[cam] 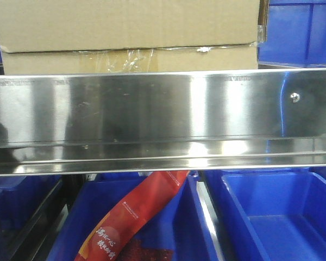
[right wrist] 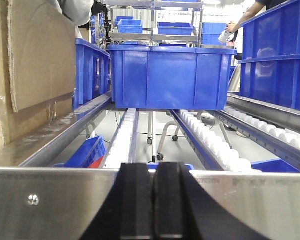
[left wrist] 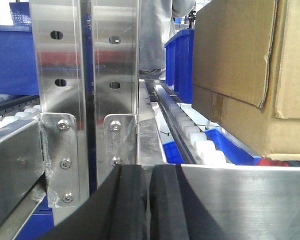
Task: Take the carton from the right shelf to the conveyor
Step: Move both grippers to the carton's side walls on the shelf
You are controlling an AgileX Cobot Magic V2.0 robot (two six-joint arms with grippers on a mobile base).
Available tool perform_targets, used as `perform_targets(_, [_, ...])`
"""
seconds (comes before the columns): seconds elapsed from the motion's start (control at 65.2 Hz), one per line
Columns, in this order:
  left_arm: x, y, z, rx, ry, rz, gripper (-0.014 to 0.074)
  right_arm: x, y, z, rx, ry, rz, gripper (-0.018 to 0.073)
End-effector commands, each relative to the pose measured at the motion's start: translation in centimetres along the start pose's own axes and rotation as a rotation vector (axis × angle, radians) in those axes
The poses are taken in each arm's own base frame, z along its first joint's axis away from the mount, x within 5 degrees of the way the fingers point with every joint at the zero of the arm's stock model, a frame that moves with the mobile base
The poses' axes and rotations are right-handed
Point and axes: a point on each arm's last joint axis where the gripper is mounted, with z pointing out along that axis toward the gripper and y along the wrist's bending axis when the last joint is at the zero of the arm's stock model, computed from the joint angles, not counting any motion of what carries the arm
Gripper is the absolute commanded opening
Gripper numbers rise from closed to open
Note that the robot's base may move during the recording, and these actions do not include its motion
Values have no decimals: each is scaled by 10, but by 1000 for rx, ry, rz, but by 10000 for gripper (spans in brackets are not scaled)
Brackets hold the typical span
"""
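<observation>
The brown carton [cam: 125,32] sits on the right shelf behind its polished steel front rail [cam: 152,114], with wrinkled clear tape along its lower seam. It shows at the right of the left wrist view [left wrist: 245,75] with a loose flap, and at the left edge of the right wrist view [right wrist: 30,65]. My left gripper [left wrist: 147,200] is shut and empty, in front of the rail, left of the carton. My right gripper [right wrist: 154,200] is shut and empty, in front of the rail [right wrist: 55,200], right of the carton. The conveyor is out of view.
Blue bins stand on the shelf: one behind [right wrist: 170,75], a stack at the right [right wrist: 275,55], others on the lower level [cam: 277,217]. A red packet [cam: 130,217] lies in a lower bin. White roller tracks [right wrist: 210,140] run back. Steel uprights [left wrist: 85,85] stand at the left.
</observation>
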Motion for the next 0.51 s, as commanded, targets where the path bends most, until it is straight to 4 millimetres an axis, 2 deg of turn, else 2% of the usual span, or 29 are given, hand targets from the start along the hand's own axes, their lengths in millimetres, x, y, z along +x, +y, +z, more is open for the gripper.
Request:
perform_targets(0.0, [-3,0,0,-3,-24,-2,20,-2,-1,0,8,-26,-7,-69])
perform_targets(0.491, [-6,0,-1,-5,-60,-3,20,-2,-1,0,8,-26,-7,-69])
